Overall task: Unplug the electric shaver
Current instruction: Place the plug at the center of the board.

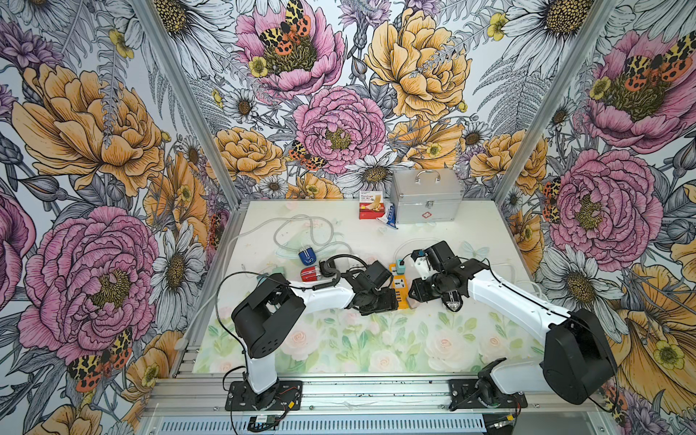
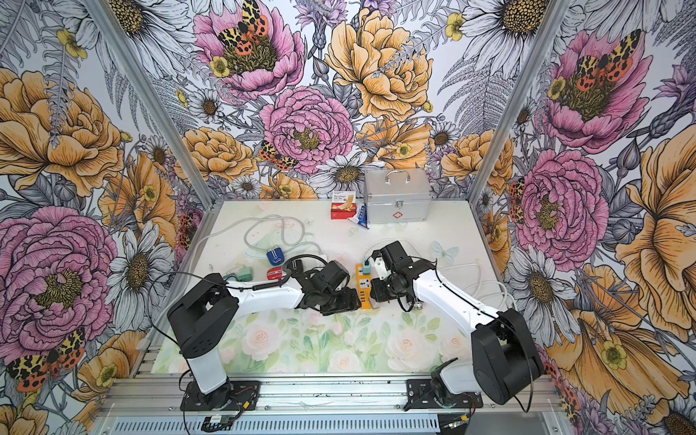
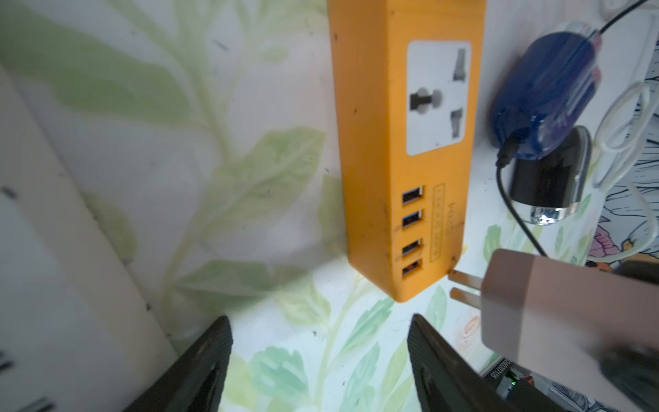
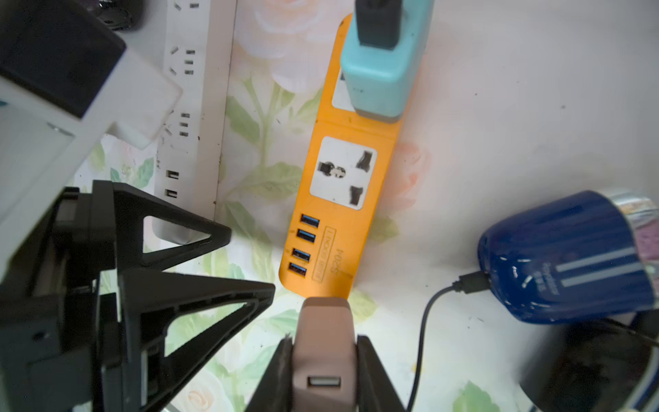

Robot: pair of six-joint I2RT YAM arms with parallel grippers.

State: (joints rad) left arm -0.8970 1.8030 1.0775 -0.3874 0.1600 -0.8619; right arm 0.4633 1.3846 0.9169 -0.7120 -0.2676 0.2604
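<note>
Both arms reach the orange power strip, USB end. Left end effector: jaws apart, empty. Right end effector: clamped on the pink adapter, prongs bare, facing the strip. Blue electric shaver lies just beside, nearer the right arm.

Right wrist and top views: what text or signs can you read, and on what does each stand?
"S204": on the orange power strip, beside its USB ports.
"Bandage": on the red box at the back; its smaller print is unreadable.
Red cross sign: on the silver case.
Boxed label on the strip and white print on the blue shaver: too blurred to read.
</note>
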